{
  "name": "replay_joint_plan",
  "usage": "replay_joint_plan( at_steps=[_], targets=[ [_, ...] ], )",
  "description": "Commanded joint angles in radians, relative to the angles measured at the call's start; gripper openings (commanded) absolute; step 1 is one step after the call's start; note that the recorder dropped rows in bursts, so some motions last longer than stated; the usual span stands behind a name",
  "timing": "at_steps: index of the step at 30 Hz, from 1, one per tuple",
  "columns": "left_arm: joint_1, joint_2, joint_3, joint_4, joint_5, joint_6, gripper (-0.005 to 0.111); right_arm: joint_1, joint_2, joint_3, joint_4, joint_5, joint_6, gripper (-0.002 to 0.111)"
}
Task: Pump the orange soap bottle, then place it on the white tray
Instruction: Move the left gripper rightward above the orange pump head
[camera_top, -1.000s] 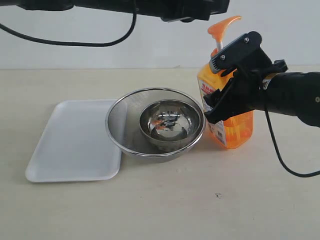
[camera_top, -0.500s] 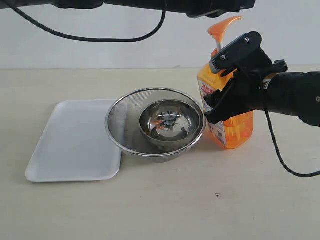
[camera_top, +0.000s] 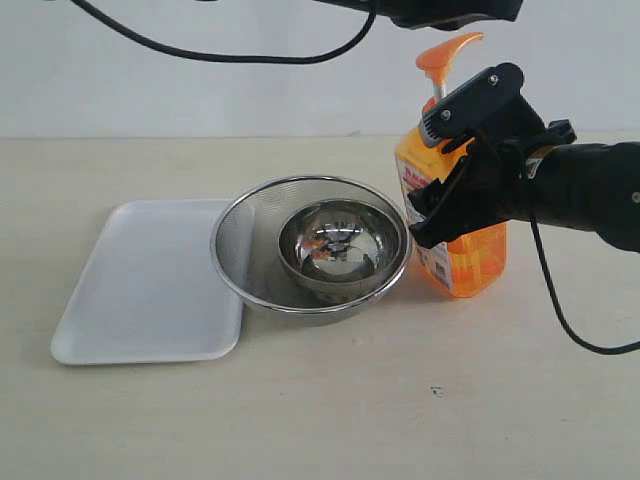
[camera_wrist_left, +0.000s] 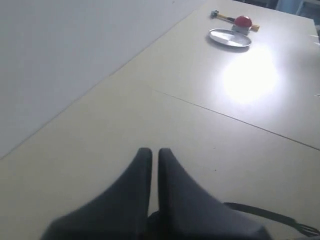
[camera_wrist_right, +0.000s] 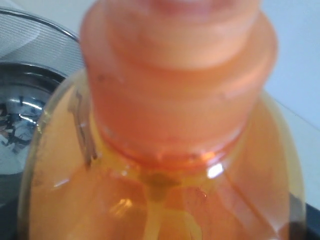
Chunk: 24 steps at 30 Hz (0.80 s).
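The orange soap bottle (camera_top: 478, 258) stands upright on the table right of the bowls, its pump head (camera_top: 444, 52) raised. My right gripper (camera_top: 426, 186) reaches in from the right and is shut on the bottle's body, one finger on each side. In the right wrist view the bottle (camera_wrist_right: 165, 165) fills the frame from close up. The white tray (camera_top: 140, 290) lies flat at the left with nothing on it. My left arm (camera_top: 450, 12) runs along the top edge above the pump. In the left wrist view my left gripper (camera_wrist_left: 155, 152) is shut on nothing, over bare table.
A steel mesh bowl (camera_top: 240, 250) with a smaller shiny steel bowl (camera_top: 335, 245) inside stands between tray and bottle, overlapping the tray's right edge. Black cables hang at the top and right. Far off in the left wrist view lie a silver plate (camera_wrist_left: 230, 38) and a red object (camera_wrist_left: 243, 21).
The left arm along the top edge has slid to the right, toward the space above the pump. The bottle and the right gripper have not moved.
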Motion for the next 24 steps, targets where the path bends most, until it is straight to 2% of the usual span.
replay_joint_plan(
  at_steps=[1, 12, 20, 24],
  targets=[
    [-0.004, 0.005, -0.037, 0.148, 0.009, -0.165, 0.005, 0.001, 0.004, 0.006, -0.009, 0.047, -0.001, 0.0],
    [-0.052, 0.009, -0.051, 0.214, 0.022, -0.228, 0.005, 0.001, 0.004, 0.006, -0.009, 0.047, 0.004, 0.0],
    [-0.06, 0.009, -0.051, 0.385, 0.01, -0.381, 0.005, 0.001, 0.004, 0.006, -0.007, 0.047, 0.003, 0.0],
    [-0.06, 0.009, -0.058, 0.41, -0.003, -0.406, 0.005, 0.001, 0.004, 0.006, -0.007, 0.047, 0.003, 0.0]
  ],
)
